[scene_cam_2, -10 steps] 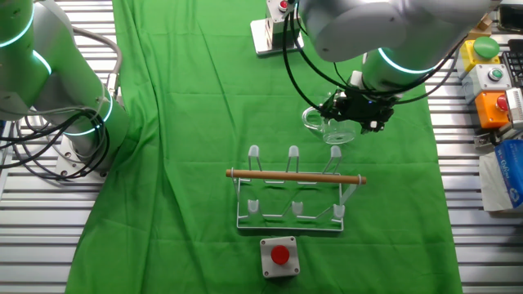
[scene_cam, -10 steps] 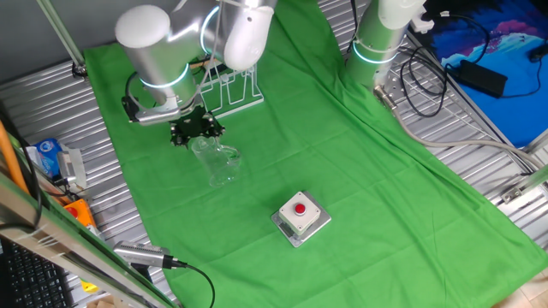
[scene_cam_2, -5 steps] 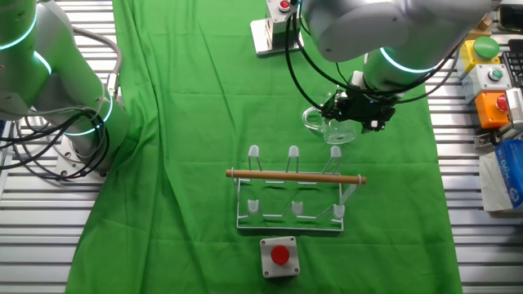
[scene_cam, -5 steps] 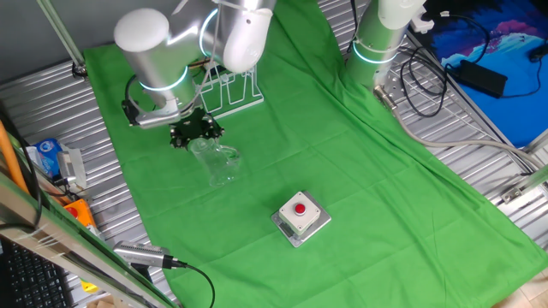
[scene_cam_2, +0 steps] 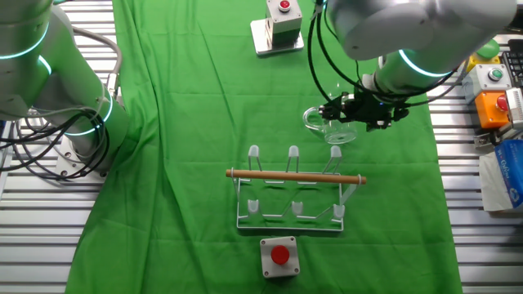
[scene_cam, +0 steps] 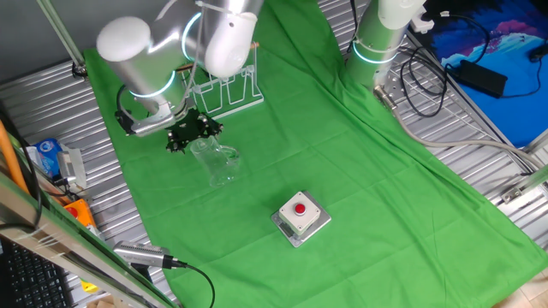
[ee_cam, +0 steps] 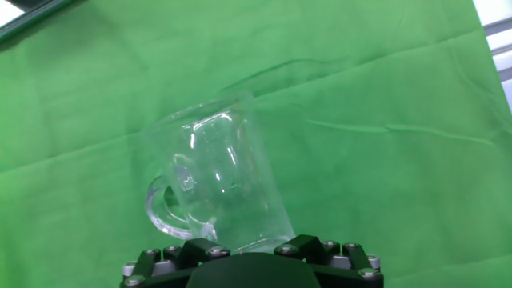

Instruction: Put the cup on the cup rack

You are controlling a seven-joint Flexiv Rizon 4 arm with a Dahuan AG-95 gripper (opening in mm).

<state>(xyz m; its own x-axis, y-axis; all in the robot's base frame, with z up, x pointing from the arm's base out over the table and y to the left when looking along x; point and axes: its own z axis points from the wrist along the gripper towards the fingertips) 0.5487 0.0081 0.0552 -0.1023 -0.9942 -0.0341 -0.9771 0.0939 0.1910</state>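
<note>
No readable text, label, brand, number or sign was found in any of the three views. Printing could be made out on a blue-and-white package (scene_cam: 48,156) at nine o'clock in one fixed view, seen again at three o'clock (scene_cam_2: 507,173) in the other, but it was too small to be read.

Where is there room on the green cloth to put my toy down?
The big bare stretch of green cloth beside the grey box with the red button is free. It is crowded near the cup rack, where the gripper holds the cup.
</note>
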